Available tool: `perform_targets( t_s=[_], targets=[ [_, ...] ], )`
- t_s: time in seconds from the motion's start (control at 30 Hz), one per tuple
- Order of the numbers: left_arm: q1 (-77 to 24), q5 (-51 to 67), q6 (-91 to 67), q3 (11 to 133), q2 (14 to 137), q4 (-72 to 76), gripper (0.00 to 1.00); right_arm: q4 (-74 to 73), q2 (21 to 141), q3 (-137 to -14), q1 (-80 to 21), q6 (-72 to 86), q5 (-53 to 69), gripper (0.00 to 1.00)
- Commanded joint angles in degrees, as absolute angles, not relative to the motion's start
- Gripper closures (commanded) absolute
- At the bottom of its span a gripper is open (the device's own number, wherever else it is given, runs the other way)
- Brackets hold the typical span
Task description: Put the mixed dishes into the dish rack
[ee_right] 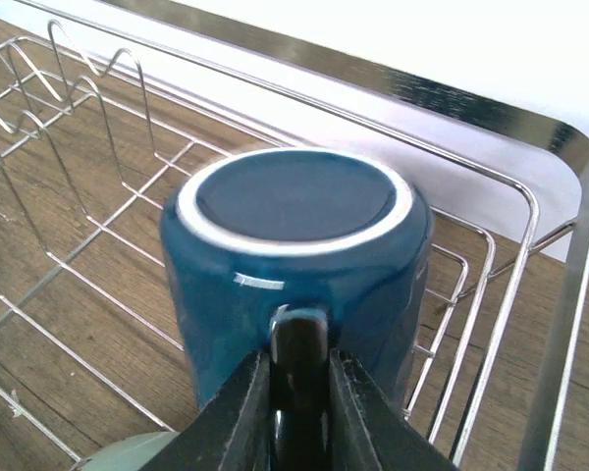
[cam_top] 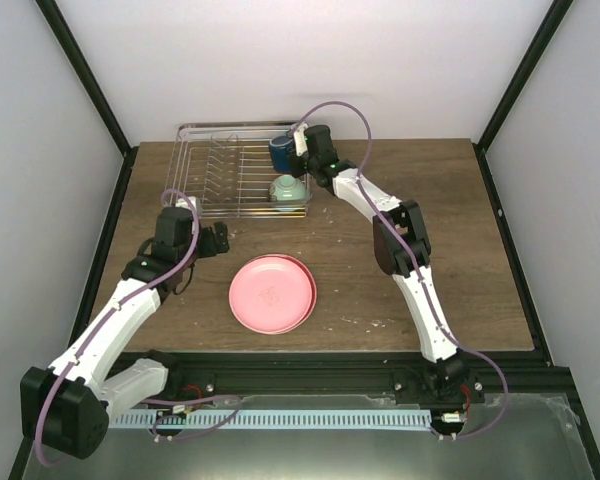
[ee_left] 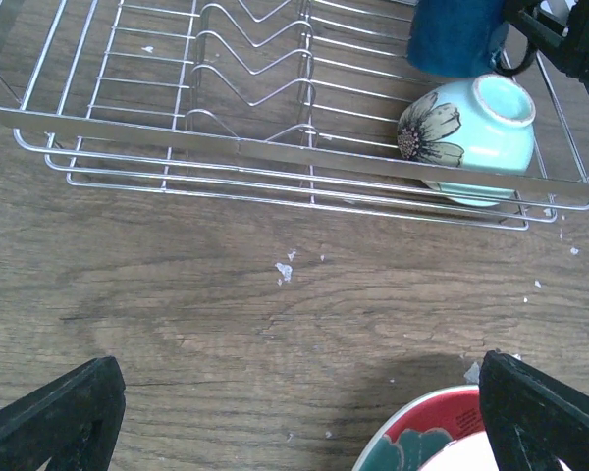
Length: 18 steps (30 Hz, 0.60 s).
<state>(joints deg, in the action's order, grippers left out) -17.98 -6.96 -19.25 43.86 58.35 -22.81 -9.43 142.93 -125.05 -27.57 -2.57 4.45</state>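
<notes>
**Right gripper clamped on cup handle; left gripper open and empty**

The right gripper [ee_right: 299,361] has its jaws drawn in tight on the handle of the dark blue cup [ee_right: 294,245]. The cup sits directly ahead of the fingers, upside down with its base uppermost, inside the dish rack [ee_right: 569,196] near the rack's end rail. Whether the cup's rim rests on the wires is hidden. Just below this gripper, the small pale mint-green bowl [ee_left: 471,128] lies tipped over in the rack against the front rail, with its foot ring showing.

The left gripper [ee_left: 299,371] has its jaws spread wide with nothing between them. Bare table [ee_left: 226,294] lies under it and the rack's front rail runs ahead of it. The rim of the red-and-teal floral plate [ee_left: 412,451] shows close by its right finger. The pink plate [cam_top: 270,292] lies flat on the floral plate, beside and behind this gripper
</notes>
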Motion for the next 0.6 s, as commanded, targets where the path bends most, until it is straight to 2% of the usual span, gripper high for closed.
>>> perform_targets(
  t_s=[0.0,0.2,0.4,0.43,0.5,0.57],
  targets=[
    [-17.7,-6.0,-19.0,43.9,58.6,-22.3,0.0,-7.5,144.1,-128.3,-27.5,-2.9,4.5,0.82],
    [-17.7,-5.6,-19.0,43.8,58.5,-22.5,0.0,-7.6,144.1,-127.5,-27.5,-2.8,4.4,0.81],
    [-17.7,-5.5,-18.8,43.6,58.3,-22.8,0.0,-7.8,142.1,-125.2,-27.6,-2.7,3.9,0.71],
    [-17.7,-5.3,-18.8,43.5,58.3,-22.8,0.0,-7.7,141.4,-124.6,-27.7,-2.8,3.5,0.68],
    [-17.7,-4.8,-18.8,43.0,58.7,-22.6,0.0,-7.4,140.5,-123.3,-27.8,-3.0,2.9,0.56],
    [-17.7,-4.1,-18.7,42.3,59.4,-22.1,0.0,-7.4,137.6,-122.2,-27.8,-3.3,2.3,0.5]
  ],
)
